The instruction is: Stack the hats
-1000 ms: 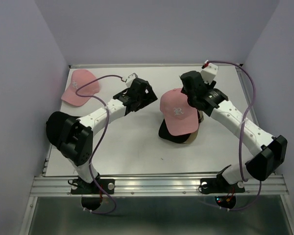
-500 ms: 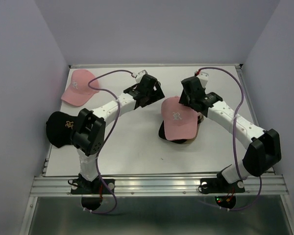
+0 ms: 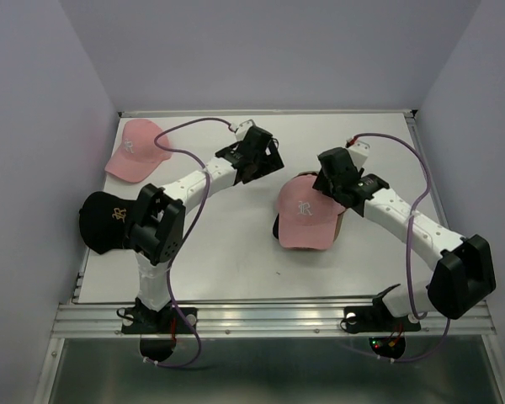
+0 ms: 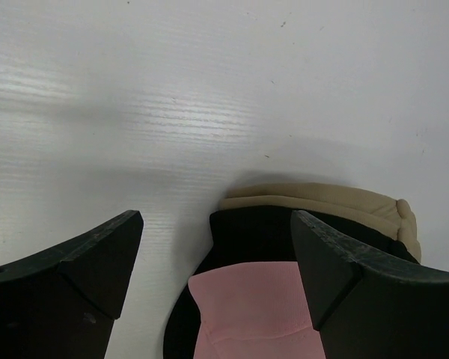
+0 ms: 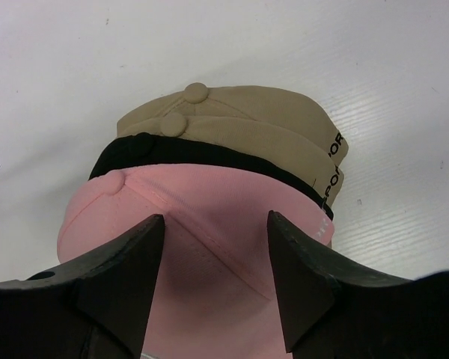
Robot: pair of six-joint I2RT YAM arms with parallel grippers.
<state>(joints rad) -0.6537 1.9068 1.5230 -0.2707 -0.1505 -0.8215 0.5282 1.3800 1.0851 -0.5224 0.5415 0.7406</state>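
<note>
A stack of hats stands mid-table. Its top is a pink cap (image 3: 307, 217) (image 5: 209, 198), over a black cap (image 5: 172, 152) and two tan caps (image 5: 232, 112). My right gripper (image 3: 326, 187) (image 5: 217, 221) hovers at the stack's back, open, its fingers straddling the pink crown without pinching it. My left gripper (image 3: 268, 160) (image 4: 217, 221) is wide open just left of the stack, holding nothing, and faces the tan (image 4: 322, 200), black (image 4: 254, 239) and pink (image 4: 247, 307) layers. A second pink cap (image 3: 135, 150) lies at the far left corner. Another black cap (image 3: 108, 220) sits at the left edge.
The white table (image 3: 227, 244) ends at a metal rail along the near side. Lilac walls close in the left, right and back. My left arm's elbow stands beside the black cap, and purple cables arc over both arms.
The right gripper has brought the pink cap down onto the stack and drawn a little nearer. The left gripper has swung right and back towards the stack.
</note>
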